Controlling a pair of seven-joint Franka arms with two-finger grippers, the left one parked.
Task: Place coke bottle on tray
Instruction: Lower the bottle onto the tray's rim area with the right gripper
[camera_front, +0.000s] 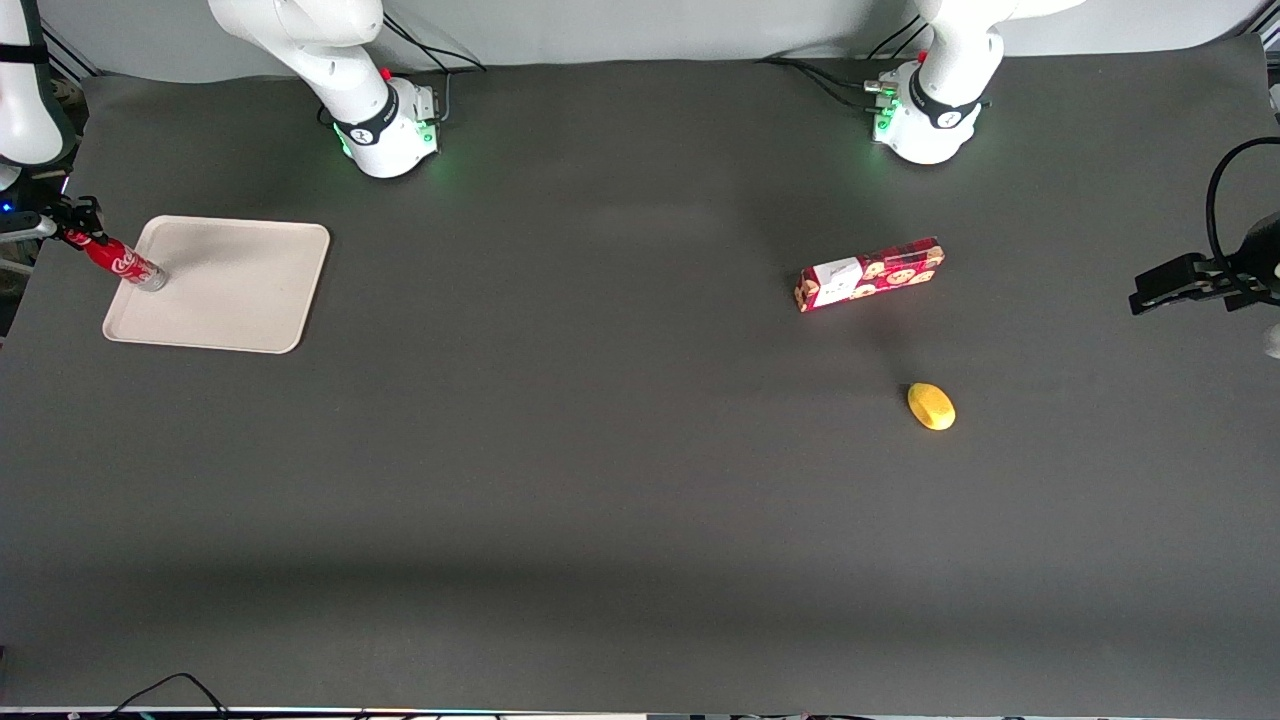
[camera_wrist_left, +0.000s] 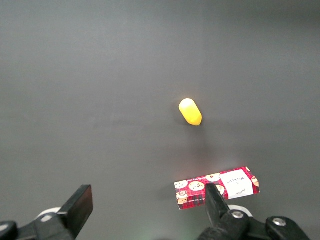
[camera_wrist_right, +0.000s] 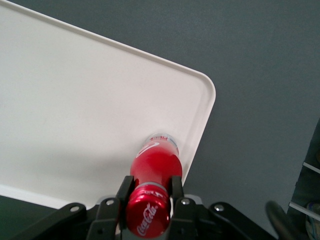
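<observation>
Red coke bottle, hand-gripped, over tray.

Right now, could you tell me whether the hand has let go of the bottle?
No, the hand is shut on the bottle at its neck, with the base over the tray.

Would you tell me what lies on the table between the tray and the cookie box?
Nothing: the front view shows only bare dark mat between the tray and the cookie box.
</observation>
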